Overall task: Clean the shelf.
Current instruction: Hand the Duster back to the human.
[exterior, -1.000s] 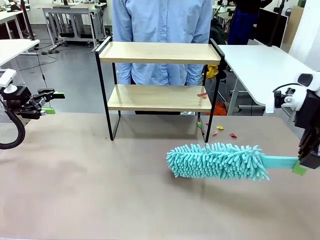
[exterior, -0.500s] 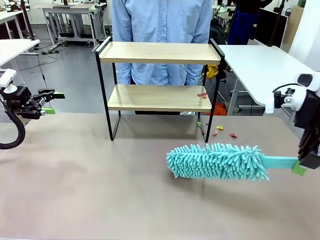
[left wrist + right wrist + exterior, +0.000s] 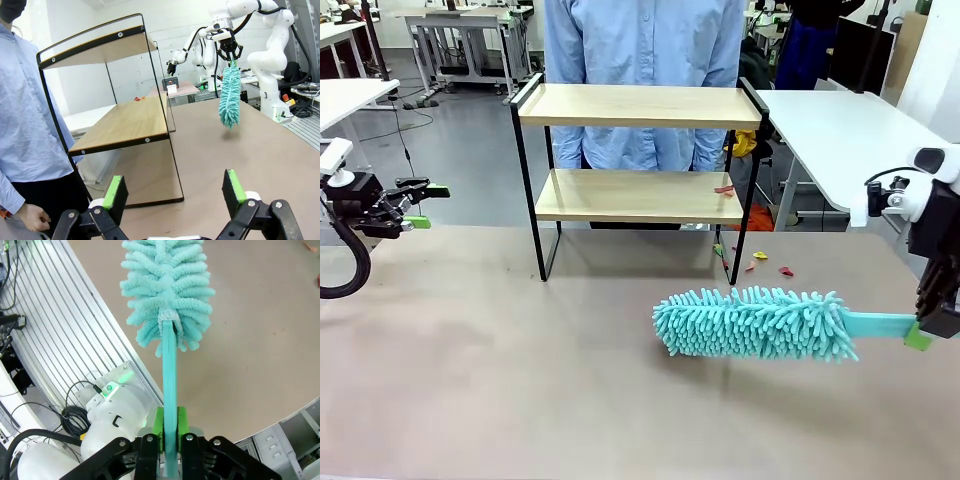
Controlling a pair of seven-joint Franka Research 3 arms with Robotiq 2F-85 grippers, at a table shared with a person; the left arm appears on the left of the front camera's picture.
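At your far left, the left gripper (image 3: 423, 205) hangs with jaws spread, holding nothing. The shelf (image 3: 638, 106) stands mid-table at the far edge, a person (image 3: 642, 40) behind it, scraps (image 3: 724, 188) on its lower board. To your right, the right gripper (image 3: 923, 335) pinches the duster (image 3: 752, 323) by its handle.

A grey polished floor (image 3: 470, 150) stretches behind the brown desk (image 3: 520, 380). White tables (image 3: 840, 130) stand at both sides, more workbenches (image 3: 460, 30) farther back, and a white wall (image 3: 165, 20) beyond.
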